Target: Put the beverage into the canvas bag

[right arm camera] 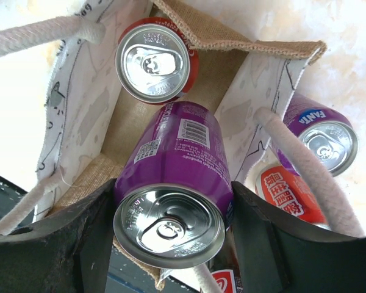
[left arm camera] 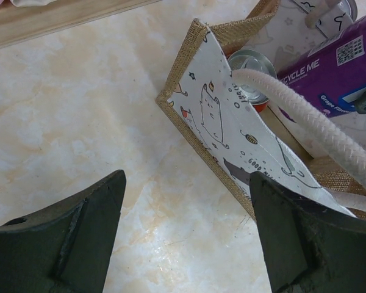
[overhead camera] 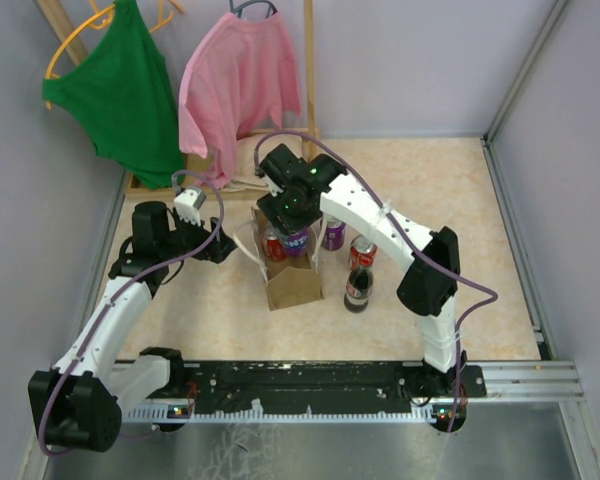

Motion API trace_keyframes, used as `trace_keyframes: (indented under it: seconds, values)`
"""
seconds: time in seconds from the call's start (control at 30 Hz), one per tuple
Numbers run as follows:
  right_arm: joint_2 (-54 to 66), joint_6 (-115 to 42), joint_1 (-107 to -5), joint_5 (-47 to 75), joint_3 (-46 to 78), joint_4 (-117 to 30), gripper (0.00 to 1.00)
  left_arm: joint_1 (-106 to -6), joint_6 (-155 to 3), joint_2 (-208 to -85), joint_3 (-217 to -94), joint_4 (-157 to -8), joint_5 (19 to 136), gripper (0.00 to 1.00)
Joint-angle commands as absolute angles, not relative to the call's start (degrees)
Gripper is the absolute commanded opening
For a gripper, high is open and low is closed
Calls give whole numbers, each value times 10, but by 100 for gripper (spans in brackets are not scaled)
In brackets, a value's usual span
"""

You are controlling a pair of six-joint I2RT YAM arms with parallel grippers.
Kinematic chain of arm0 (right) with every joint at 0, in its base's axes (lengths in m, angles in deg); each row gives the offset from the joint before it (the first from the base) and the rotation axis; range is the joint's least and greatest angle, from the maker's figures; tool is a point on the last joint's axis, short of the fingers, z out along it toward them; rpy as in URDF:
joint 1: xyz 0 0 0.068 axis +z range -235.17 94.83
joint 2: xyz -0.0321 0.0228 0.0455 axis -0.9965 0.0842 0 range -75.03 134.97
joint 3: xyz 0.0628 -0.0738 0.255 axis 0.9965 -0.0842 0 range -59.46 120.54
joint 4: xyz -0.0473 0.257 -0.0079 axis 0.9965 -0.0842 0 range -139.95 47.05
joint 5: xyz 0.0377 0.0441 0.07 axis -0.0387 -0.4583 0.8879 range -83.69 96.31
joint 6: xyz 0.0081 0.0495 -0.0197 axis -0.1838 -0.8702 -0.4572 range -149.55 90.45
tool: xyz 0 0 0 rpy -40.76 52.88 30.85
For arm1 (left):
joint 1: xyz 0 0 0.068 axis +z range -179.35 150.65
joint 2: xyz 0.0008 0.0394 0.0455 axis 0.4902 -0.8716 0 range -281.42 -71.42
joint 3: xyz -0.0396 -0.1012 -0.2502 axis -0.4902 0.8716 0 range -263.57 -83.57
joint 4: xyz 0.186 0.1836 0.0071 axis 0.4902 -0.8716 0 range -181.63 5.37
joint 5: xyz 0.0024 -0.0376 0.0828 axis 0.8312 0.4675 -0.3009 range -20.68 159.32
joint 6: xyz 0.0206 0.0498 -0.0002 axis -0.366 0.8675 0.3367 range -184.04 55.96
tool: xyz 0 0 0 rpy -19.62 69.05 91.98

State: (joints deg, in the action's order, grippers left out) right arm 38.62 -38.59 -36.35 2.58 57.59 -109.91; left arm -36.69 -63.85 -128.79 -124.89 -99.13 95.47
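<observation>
The canvas bag (overhead camera: 291, 286) stands open at the table's middle, tan outside with a white printed lining (left arm camera: 222, 125) and white rope handles (left arm camera: 308, 122). My right gripper (overhead camera: 292, 214) is right above its mouth, shut on a purple beverage can (right arm camera: 174, 174), which hangs tilted inside the bag's opening (right arm camera: 207, 76). A red can (right arm camera: 157, 60) stands inside the bag; it also shows in the left wrist view (left arm camera: 254, 68). My left gripper (left arm camera: 186, 244) is open and empty, well above the table off to the bag's left, with neither finger (left arm camera: 296, 235) touching the bag.
Just right of the bag stand a purple Fanta can (overhead camera: 333, 233), a red can (overhead camera: 363, 251) and a dark cola bottle (overhead camera: 357, 288). A green top (overhead camera: 120, 85) and a pink top (overhead camera: 235, 85) hang on a wooden rack (overhead camera: 140, 183) at the back left.
</observation>
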Motion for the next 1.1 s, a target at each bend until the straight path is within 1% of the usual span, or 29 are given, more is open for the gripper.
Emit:
trace_keyframes:
  seconds: [0.0,0.23,0.47,0.63,1.07]
  values:
    - [339,-383,-354,2,641,-1066,0,-364,-640,-1284,-1258,-977,964,88]
    - [339,-383,-353,8,630,-1065,0,-363,-641,-1284,-1256,-977,964,88]
    - [343,-385,-354,48,556,-1035,0,-363,-640,-1285,-1257,-976,962,88]
    - [344,-385,-354,59,524,-1023,0,-363,-640,-1282,-1255,-977,962,88]
    - [354,-391,-355,17,485,-968,0,-363,-640,-1284,-1258,-977,962,88]
